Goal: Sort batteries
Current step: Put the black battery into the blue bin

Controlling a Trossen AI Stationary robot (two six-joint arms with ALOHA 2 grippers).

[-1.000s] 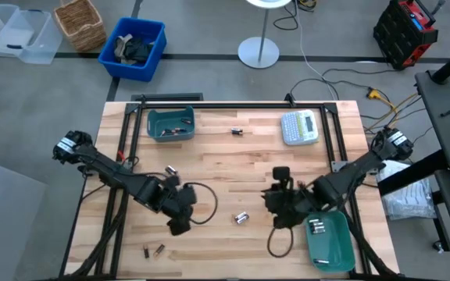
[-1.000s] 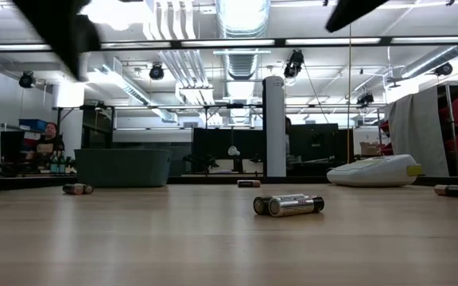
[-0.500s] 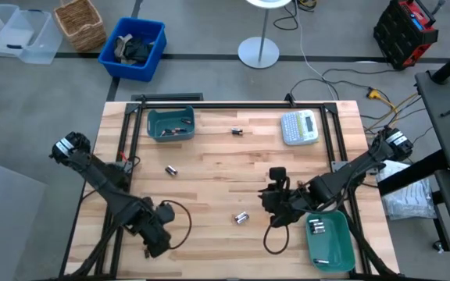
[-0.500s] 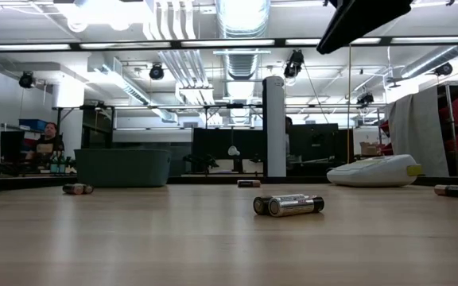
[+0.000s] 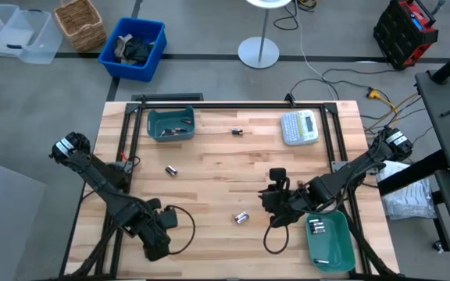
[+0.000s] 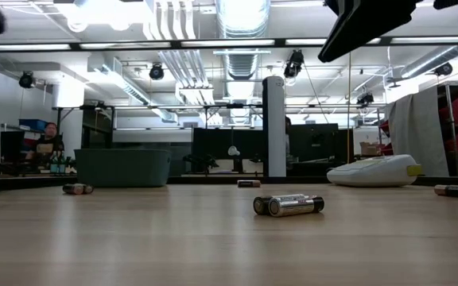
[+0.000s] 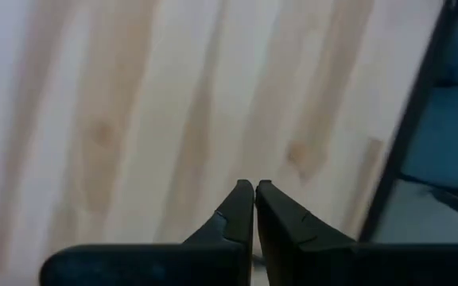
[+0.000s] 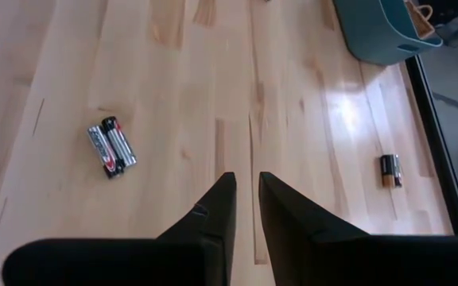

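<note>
Left gripper (image 5: 153, 251), fingers together and empty, is now hovering at the near-left edge of the pale wooden plank table (image 5: 209, 187), having swung away from centre. Right gripper (image 8: 245, 199), slightly parted and empty, is hovering near 2 smooth silvery cylindrical batteries (image 5: 242, 218) awaiting sorting.

Light wood counter (image 5: 209, 187): teal bin (image 5: 170, 125) at far left, second teal bin (image 5: 330, 242) at near right, label maker (image 5: 298, 127) at far right, loose batteries (image 5: 241, 218) scattered mid-counter, one pair touching.
</note>
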